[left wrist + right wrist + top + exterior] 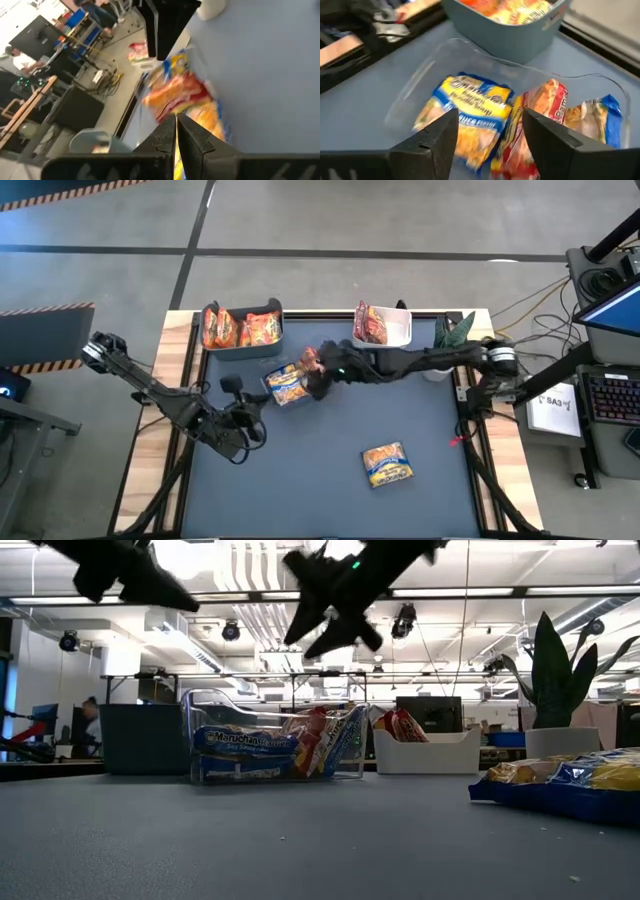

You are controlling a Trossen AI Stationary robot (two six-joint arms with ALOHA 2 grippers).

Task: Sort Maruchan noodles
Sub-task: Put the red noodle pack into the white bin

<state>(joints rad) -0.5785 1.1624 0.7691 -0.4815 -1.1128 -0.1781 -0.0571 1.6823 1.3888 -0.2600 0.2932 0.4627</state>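
Right pincer, fingers spread and empty, hovers directly above the clear bin holding blue-yellow noodle packets; the teal bin beyond it holds orange packets.

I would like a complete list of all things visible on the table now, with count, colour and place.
Teal bin: one, far left edge, holding orange packets.
White bin: one, far edge toward the right, holding dark red packets.
Clear bin: one, centre, holding blue-yellow packets and one with red on it.
Loose packet: one, blue-yellow, near side, right of centre.
Plant: one, green, far right corner.
Table: one, dark blue-grey mat.
Left gripper: shut, left of the clear bin.
Right gripper: open, above the clear bin.
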